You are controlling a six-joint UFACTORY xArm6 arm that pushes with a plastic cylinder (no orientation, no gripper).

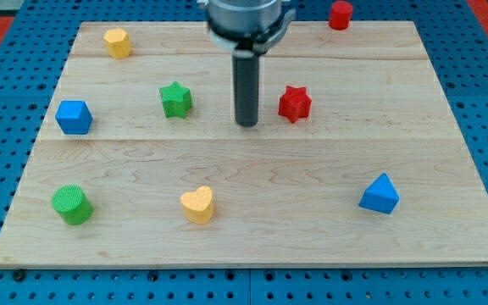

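Note:
My tip (246, 124) rests on the wooden board (252, 241) near its middle, slightly toward the view's top. It touches no block. Nearest is the red star (294, 103), a short gap to the tip's right and a little higher. The green star (175, 99) stands farther off to the tip's left. Below the tip, toward the view's bottom, lies the yellow heart (197, 204).
A blue cube (74, 117) sits at the left edge and a green cylinder (72, 204) at the bottom left. A yellow block (118, 41) is at the top left, a red cylinder (340, 14) at the top right, a blue triangular block (380, 194) at the lower right.

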